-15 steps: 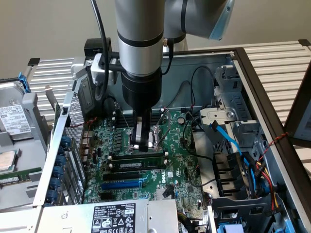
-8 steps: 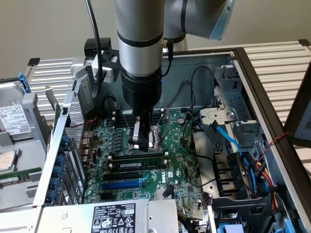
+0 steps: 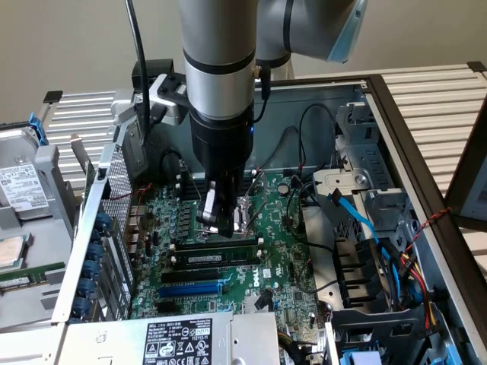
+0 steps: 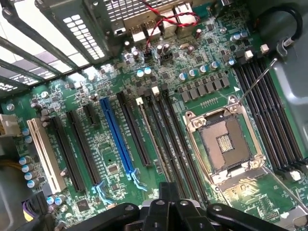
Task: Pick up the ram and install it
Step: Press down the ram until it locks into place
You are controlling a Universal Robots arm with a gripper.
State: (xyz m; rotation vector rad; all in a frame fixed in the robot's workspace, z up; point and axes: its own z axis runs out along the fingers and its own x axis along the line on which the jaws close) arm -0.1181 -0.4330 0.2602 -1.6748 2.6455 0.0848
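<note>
The ram [image 3: 215, 259] stands on its edge in a memory slot on the motherboard [image 3: 289, 262], its white label facing the exterior camera; whether it is fully seated I cannot tell from this angle. A second dark stick or slot [image 3: 215, 245] runs parallel just behind it. The blue expansion slot [image 3: 190, 288] sits beside these, nearer the camera. My gripper [image 3: 221, 226] hangs just above the ram's row, fingers pressed together and holding nothing. In the wrist view, the open processor socket [image 4: 225, 144] lies among the bare slots.
</note>
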